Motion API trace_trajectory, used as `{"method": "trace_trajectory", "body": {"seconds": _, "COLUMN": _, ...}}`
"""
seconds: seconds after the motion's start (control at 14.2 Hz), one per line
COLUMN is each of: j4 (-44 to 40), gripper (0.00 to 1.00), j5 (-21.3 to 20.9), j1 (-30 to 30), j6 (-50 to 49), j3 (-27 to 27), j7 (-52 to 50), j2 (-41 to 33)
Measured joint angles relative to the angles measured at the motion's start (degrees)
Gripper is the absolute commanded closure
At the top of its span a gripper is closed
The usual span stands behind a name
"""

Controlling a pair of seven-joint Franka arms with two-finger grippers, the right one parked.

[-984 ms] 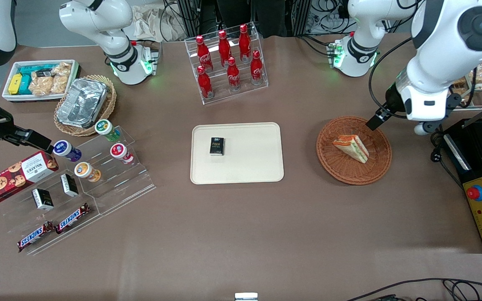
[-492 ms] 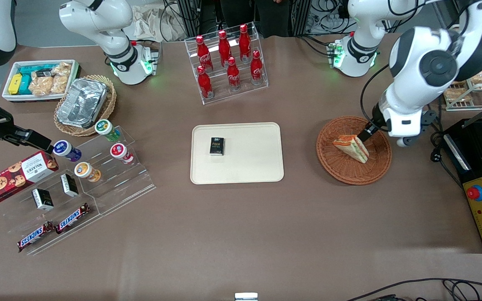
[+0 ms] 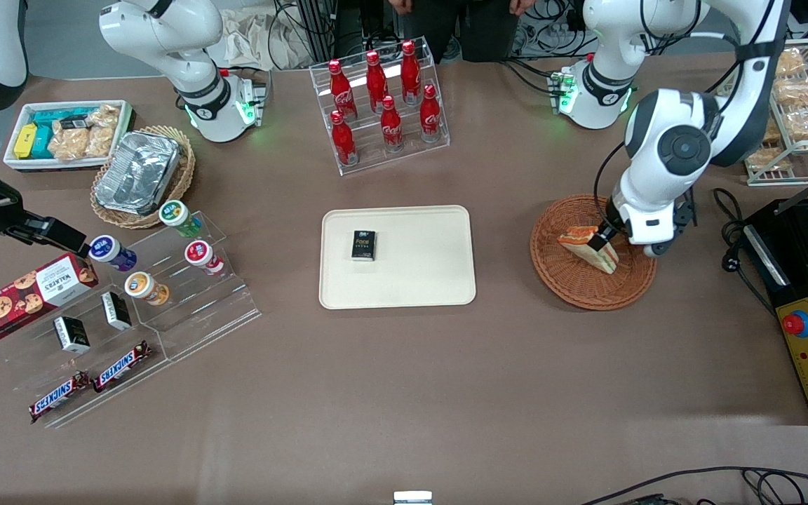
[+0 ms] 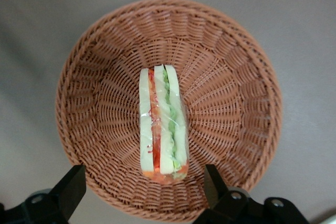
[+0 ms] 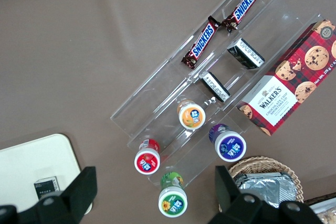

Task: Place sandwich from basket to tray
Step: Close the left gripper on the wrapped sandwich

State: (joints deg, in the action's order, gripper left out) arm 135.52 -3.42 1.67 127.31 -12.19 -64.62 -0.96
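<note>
Gripper (image 4: pixel 142 192) spread wide high above sandwich (image 4: pixel 161 124) in basket (image 4: pixel 231 103), holding nothing; off-centre squeeze risks tipping wedge.

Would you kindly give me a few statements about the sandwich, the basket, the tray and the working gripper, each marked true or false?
1. The sandwich lies in the basket. True.
2. The gripper is shut on the sandwich. False: its fingers are spread apart, still high above the sandwich, and nothing is gripped.
3. The tray carries a small black box. True.
4. The gripper hangs over the tray. False: it is above the basket, toward the working arm's end of the table.
5. The basket holds two sandwiches. False: there is only one.
</note>
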Motion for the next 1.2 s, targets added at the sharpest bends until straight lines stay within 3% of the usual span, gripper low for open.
{"method": "trace_trajectory", "body": {"seconds": 0.56, "j4": 4.16, "gripper": 0.01, "j5": -0.02, "j1": -0.01, "j6": 8.95, "j3": 0.26, "j7": -1.33, "j2": 4.11}}
{"method": "trace_trajectory", "body": {"seconds": 0.63, "j4": 4.46, "gripper": 0.10, "j5": -0.02, "j1": -0.02, "j6": 9.59, "j3": 0.33, "j7": -1.34, "j2": 4.46}}
{"method": "trace_trajectory", "body": {"seconds": 0.77, "j4": 4.66, "gripper": 0.54, "j5": -0.02, "j1": -0.02, "j6": 10.55, "j3": 0.39, "j7": -1.36, "j2": 5.14}}
{"method": "trace_trajectory", "body": {"seconds": 0.98, "j4": 4.75, "gripper": 0.77, "j5": -0.02, "j1": -0.04, "j6": 11.86, "j3": 0.42, "j7": -1.74, "j2": 5.95}}
{"method": "trace_trajectory", "body": {"seconds": 1.05, "j4": 4.82, "gripper": 0.93, "j5": -0.02, "j1": -0.04, "j6": 12.53, "j3": 0.45, "j7": -2.01, "j2": 6.17}}
{"method": "trace_trajectory", "body": {"seconds": 1.12, "j4": 4.84, "gripper": 1.00, "j5": -0.02, "j1": -0.05, "j6": 12.75, "j3": 0.46, "j7": -2.15, "j2": 6.29}}
{"method": "trace_trajectory", "body": {"seconds": 1.2, "j4": 4.83, "gripper": 1.00, "j5": -0.02, "j1": -0.05, "j6": 12.83, "j3": 0.46, "j7": -2.20, "j2": 6.31}}
